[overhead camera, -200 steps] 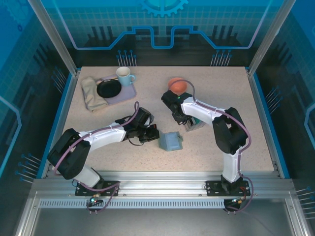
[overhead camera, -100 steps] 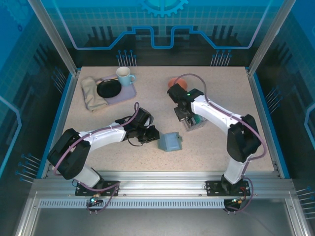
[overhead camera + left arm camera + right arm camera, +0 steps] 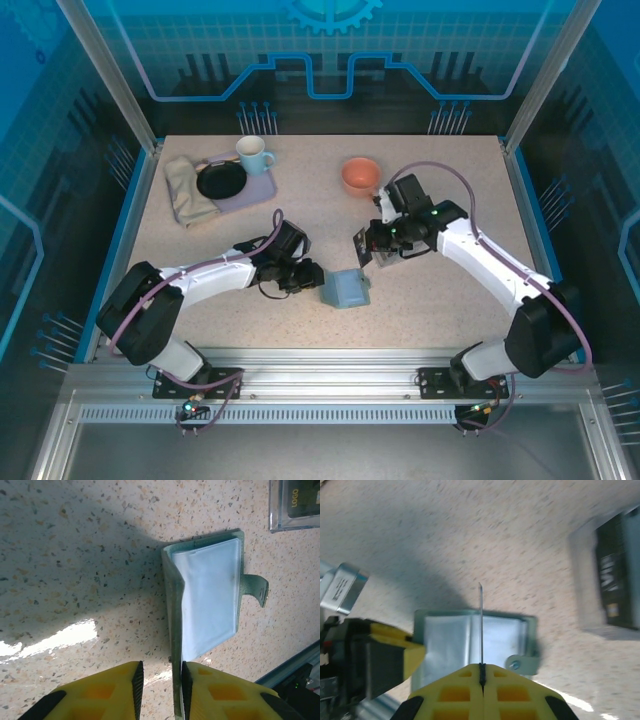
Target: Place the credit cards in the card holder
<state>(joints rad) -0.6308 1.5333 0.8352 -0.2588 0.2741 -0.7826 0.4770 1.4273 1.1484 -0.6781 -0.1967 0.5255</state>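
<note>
1. Card holder (image 3: 347, 288) lies open and flat on the table (image 3: 470, 180), front-centre, between the two grippers.
2. Left wrist view: the holder's long axis runs straight away from the left gripper (image 3: 158, 670). The clear pocket faces up and the tab (image 3: 255, 587) sticks out sideways toward the clear box (image 3: 295, 505).
3. Left gripper: released, fingers slightly apart. One raised flap of the holder runs into the gap and touches one finger (image 3: 186, 672), but is not pinched.
4. Right gripper (image 3: 481, 666): clenched on one card (image 3: 481, 625), held on edge. It hangs in the air behind the holder's back-right corner, thin edge toward the camera. The far end doesn't touch the pocket.
5. Clear box sits just beyond the holder's tab side, apart from it, with dark cards inside. In the top view it is partly under the right arm.
6. Edges: the holder is close to the table's near edge, and the left gripper is right at its left end.
7. Open room: bare table on the right half and ahead of the holder.
8. The bowl (image 3: 360, 175), mug (image 3: 253, 154), plate (image 3: 221, 181), tray (image 3: 262, 188) and cloth (image 3: 186, 190) are all well apart along the far side.
</note>
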